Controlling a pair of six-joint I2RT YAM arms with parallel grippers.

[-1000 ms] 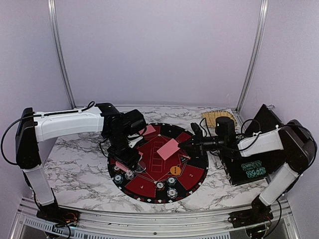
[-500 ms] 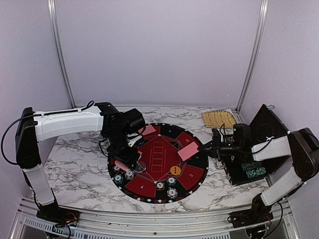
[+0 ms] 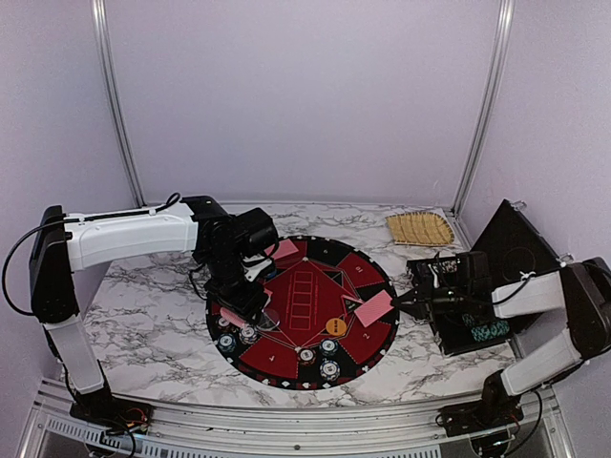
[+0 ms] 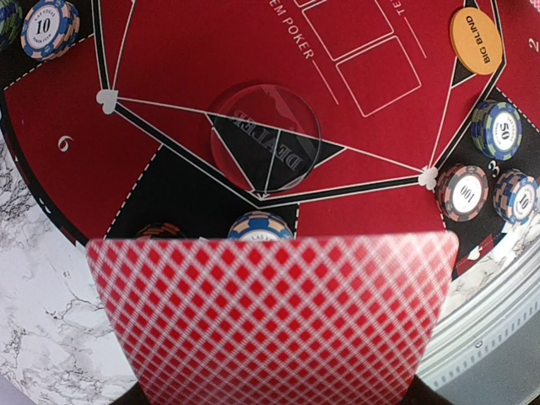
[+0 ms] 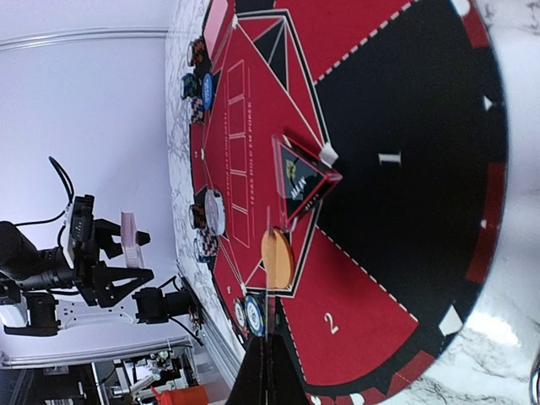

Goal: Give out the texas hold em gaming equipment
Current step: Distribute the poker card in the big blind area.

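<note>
Work surface: a white bench (image 3: 143,305) with grey marble veining. An aluminium rail (image 3: 286,412) bounds it at 6 o'clock.

Enclosure: plain lilac walls (image 3: 305,95) close the back and both sides. Two aluminium posts (image 3: 115,105) rise from the far corners.

Centre of the bench: a round black-and-red mat (image 3: 272,358) printed with numbered seat segments.
- At 3 o'clock of the mat, off its edge, stands an open black case (image 3: 456,336).
- At 1 o'clock, near the back wall, lies a woven straw pad (image 3: 420,229).

Left claw (image 3: 239,313): positioned over the mat's 9 o'clock sector. It is clamped on a card with a red diamond-patterned back. The card fills the lower half of the left wrist view.

Right claw (image 3: 396,302): closed fully on one pink-backed playing card (image 3: 374,308), which it grips by the edge. The card sits over the mat's 3 o'clock sector. Whether it touches the mat cannot be determined.

Items on the mat:
- Poker chips (image 3: 329,370) stand in short stacks along the rim from 6 to 8 o'clock.
- An orange button (image 3: 335,325) lies at 4 o'clock, near the centre.
- A clear button (image 4: 264,135) lies just beyond the card in the left wrist view.
- A third card (image 3: 284,250) lies face down at 11 o'clock.
</note>
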